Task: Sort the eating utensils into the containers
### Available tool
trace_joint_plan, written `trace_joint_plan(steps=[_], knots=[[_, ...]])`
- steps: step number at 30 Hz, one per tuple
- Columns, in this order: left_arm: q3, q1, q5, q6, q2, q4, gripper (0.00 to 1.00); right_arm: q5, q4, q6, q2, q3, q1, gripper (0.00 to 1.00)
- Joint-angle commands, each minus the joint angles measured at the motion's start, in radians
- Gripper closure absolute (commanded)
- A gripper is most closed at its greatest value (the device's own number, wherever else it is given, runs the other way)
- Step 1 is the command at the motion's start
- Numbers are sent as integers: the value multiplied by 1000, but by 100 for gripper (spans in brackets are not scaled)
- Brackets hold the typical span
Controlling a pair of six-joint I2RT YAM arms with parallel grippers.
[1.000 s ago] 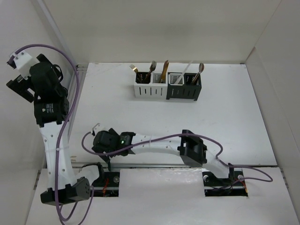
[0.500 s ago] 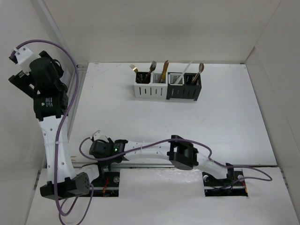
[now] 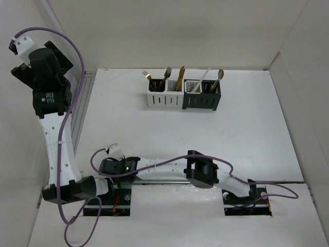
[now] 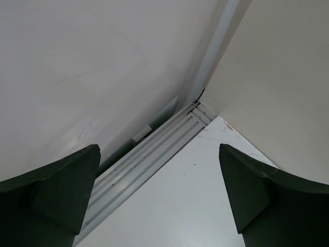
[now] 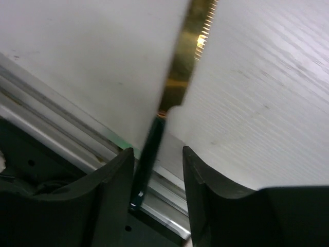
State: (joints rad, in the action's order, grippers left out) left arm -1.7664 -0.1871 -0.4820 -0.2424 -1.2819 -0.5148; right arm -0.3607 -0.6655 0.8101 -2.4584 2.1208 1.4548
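Drawn back to the surface's [image 3: 247,128] near edge, the right gripper [image 5: 157,152] straddles a dark-handled gold knife [image 5: 189,56], fingers [image 5: 110,195] unclenched, far from the containers [image 3: 183,95]; the left gripper [image 4: 159,149] hangs spread, empty.

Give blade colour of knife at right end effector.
Gold serrated knife blade; clearest in right wrist view.

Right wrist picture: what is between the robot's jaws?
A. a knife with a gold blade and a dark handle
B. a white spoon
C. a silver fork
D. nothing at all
A: a knife with a toothed gold blade and a dark handle lies in the gap between the jaws of the right gripper, with space on both sides of it.
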Motion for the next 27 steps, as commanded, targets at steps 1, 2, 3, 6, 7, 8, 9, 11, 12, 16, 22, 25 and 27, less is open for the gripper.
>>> trace_joint_plan(steps=[1, 2, 3, 6, 7, 8, 9, 11, 12, 16, 22, 25, 27], knots=[[-54, -3, 37, -17, -8, -11, 1, -58, -164, 67, -4, -88, 10, 53], [-54, -3, 37, -17, -8, -11, 1, -78, -193, 67, -4, -100, 10, 55], [-68, -3, 37, -17, -22, -11, 1, -98, -212, 67, -4, -101, 10, 65], [-77, -3, 46, -17, -31, -21, 1, -127, -238, 67, 12, -125, 0, 87], [-77, -3, 46, -17, -40, -21, 1, -127, -238, 58, 12, -137, -1, 92], [-77, -3, 46, -17, -40, -21, 1, -127, -227, 58, 28, -163, -10, 99], [-87, -3, 46, -26, -40, -21, 1, -136, -218, 43, 45, -176, -23, 100], [-87, -14, 57, -26, -49, -31, 1, -136, -189, 6, 65, -202, -43, 100], [-87, -14, 71, -35, -50, -31, 1, -136, -152, -14, 79, -238, -72, 100], [-67, -34, 114, -23, -50, -31, 1, -133, 40, -167, 258, -383, -145, 100], [-24, -54, 132, 6, -50, -31, 1, -133, 311, -465, 515, -495, -258, 100], [-15, -63, 155, 6, -50, -31, 2, -109, 435, -555, 625, -510, -310, 100], [-15, -77, 166, 15, -60, -31, 2, -96, 498, -607, 674, -495, -372, 100]])
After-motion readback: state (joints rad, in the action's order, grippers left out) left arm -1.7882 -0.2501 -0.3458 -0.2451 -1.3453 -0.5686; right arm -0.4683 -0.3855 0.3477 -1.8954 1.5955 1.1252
